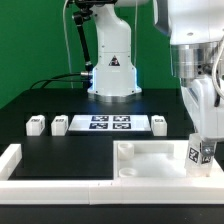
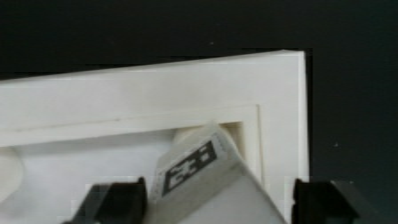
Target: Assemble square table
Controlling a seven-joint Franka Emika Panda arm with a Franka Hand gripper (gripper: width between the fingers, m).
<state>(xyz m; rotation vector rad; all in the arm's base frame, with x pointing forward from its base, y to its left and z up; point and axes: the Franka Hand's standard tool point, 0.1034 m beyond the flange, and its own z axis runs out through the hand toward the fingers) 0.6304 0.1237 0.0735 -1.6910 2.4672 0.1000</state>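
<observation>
The square table's white top point(image 1: 150, 165) lies at the front on the exterior view's right, with round raised sockets at its corners. My gripper point(image 1: 204, 143) hangs over its right corner, shut on a white tagged leg point(image 1: 203, 154) that stands upright at that corner. In the wrist view the leg point(image 2: 205, 165) lies tilted between my dark fingers point(image 2: 116, 200), over the inner angle of the tabletop's corner point(image 2: 178, 95). I cannot tell whether the leg touches the top. Three more legs lie on the black table: two point(image 1: 36, 124) point(image 1: 59, 124) at the left and one point(image 1: 160, 122) right of the marker board.
The marker board point(image 1: 105, 123) lies flat mid-table before the robot base point(image 1: 112, 70). A long white border rail point(image 1: 20, 160) runs along the left and front edges. Black tabletop point(image 1: 70, 150) lies bare between the rail and the legs.
</observation>
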